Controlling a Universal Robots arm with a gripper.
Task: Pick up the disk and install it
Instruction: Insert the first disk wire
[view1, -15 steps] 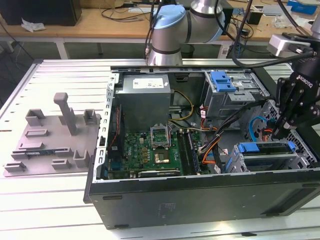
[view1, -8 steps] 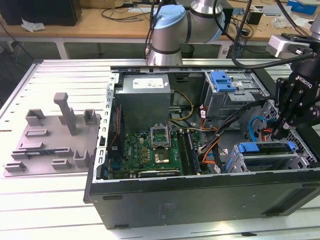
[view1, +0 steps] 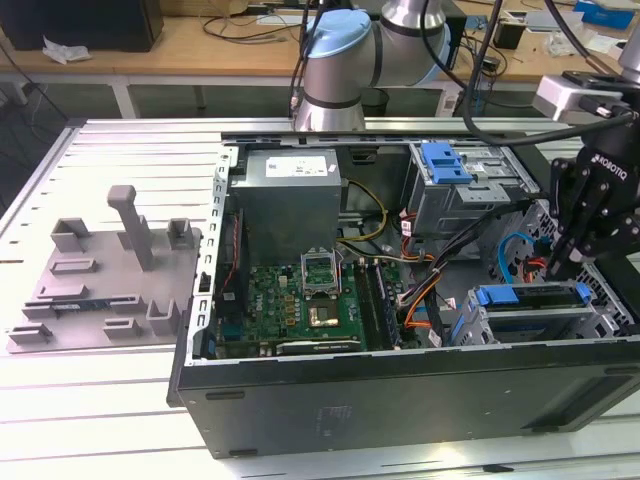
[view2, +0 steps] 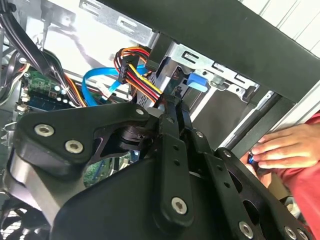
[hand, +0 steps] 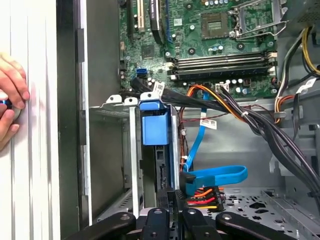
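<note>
A silver arm (view1: 330, 100) with pale blue joint caps (view1: 340, 45) is seen upper centre; the black gripper (view1: 553, 266) is fastened with silver screws (view2: 74, 146).

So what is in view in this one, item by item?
computer case: one, black, open, on the table
table: one, pale metal slats
fixture tray: one, grey, on the table at the exterior view's left of the case
motherboard: one, green, inside the case
power supply: one, grey, beside the motherboard
disk: one, blue carrier, in the drive cage at the exterior view's right
data cable: one, blue, inside the case
hand: one, a person's, outside the case wall
arm: one, grey and blue
gripper: one, black, fingers shut, above the disk
</note>
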